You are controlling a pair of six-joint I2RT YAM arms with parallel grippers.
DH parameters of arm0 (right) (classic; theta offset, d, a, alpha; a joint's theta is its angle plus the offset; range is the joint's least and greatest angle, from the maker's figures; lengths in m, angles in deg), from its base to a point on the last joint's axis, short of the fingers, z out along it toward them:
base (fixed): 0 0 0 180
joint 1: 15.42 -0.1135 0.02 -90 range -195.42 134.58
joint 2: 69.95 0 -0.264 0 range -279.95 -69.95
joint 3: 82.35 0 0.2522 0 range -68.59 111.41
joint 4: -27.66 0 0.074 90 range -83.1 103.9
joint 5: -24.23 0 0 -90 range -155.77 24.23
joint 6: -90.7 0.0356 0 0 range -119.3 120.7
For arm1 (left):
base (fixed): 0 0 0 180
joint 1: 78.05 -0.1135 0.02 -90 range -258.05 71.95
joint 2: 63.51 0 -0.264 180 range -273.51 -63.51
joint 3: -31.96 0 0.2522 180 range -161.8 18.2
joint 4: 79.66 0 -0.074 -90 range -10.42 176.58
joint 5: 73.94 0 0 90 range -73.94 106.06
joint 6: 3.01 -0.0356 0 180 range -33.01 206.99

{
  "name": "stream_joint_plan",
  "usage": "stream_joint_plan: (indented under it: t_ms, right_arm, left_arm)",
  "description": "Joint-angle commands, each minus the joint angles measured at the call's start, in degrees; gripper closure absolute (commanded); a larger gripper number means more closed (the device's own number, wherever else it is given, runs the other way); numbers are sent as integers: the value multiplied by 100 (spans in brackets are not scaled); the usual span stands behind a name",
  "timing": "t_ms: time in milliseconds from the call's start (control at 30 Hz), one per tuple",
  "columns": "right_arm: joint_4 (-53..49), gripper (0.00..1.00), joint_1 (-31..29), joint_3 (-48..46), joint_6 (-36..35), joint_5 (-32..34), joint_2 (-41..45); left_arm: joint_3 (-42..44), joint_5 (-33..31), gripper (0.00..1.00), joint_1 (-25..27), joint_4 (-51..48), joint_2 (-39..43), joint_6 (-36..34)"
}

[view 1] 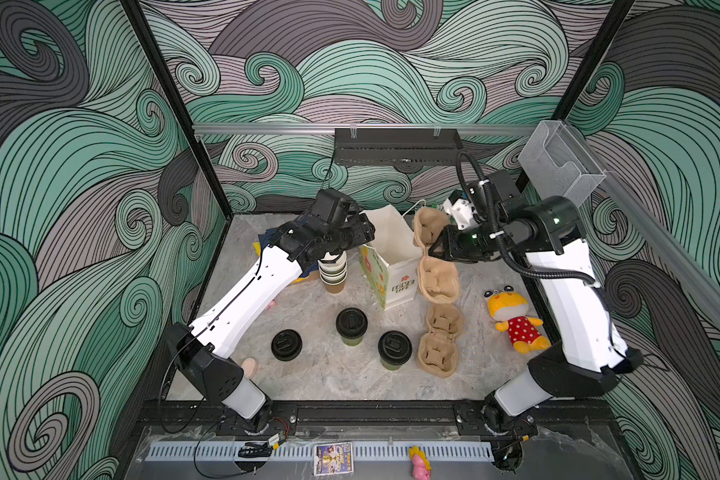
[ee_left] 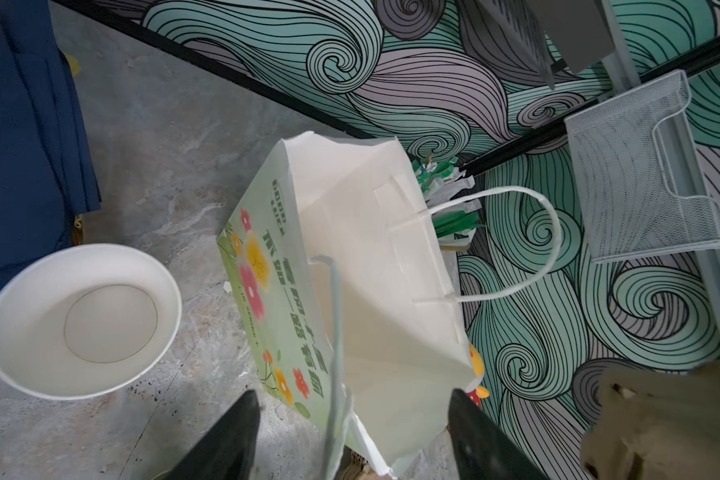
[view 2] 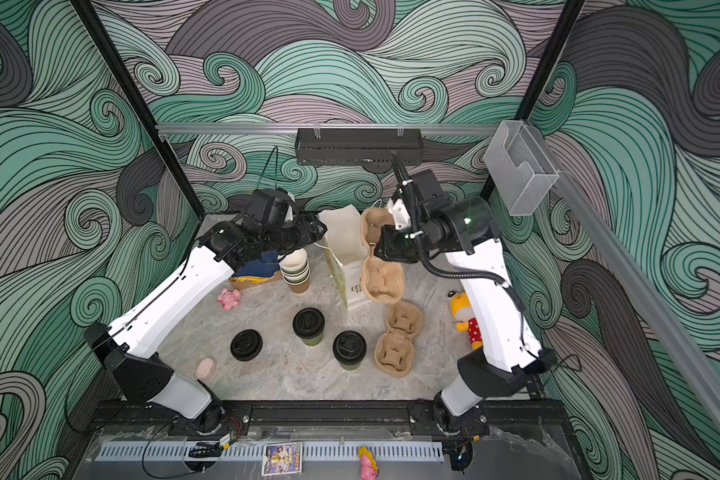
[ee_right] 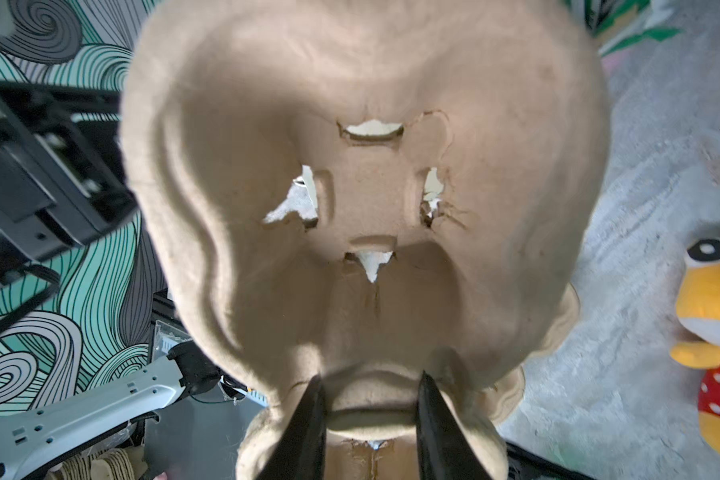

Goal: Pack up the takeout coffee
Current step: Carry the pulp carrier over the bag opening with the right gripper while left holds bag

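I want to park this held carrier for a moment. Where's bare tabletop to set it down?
Widest bare table: right of the lying cup carrier, around the plush toy. A narrower strip runs between the two lidded cups and the front rail. Crowded at the back: paper bag, cup stack.

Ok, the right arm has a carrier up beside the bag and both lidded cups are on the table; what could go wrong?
1. The right gripper pinches the raised carrier only at its narrow middle, so it may swing or slip.
2. The paper bag stands with a creased mouth; the carrier could catch its rim and tip it.
3. The open left gripper sits over the bag's near rim and could drag it.
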Motion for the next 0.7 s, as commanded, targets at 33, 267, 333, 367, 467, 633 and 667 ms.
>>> stream_joint_plan:
  t_ms: [33, 267, 333, 367, 467, 633, 667]
  right_arm:
    - [-123, 76, -27, 1011, -160, -104, -697]
    - [81, 75, -27, 2321, -32, -10, -1890]
    - [292, 75, -27, 2403, 70, 8, -2046]
    - [454, 76, -31, 2380, 113, 8, -2089]
    - [822, 76, -28, 2284, 198, 71, -2216]
    - [967, 76, -29, 2267, 68, 420, -2495]
    - [972, 76, -32, 2267, 20, 492, -2552]
  left_arm:
    - [-100, 120, 37, -151, -155, -35, 110]
    - [140, 603, 74, -154, 162, 46, -12]
    - [167, 697, 81, -153, 151, 53, -32]
    - [187, 754, 84, -150, 163, 58, -31]
    - [270, 925, 92, -142, 209, 90, -6]
    - [355, 1194, 100, -136, 287, 165, 46]
    - [368, 1255, 100, -136, 284, 180, 61]
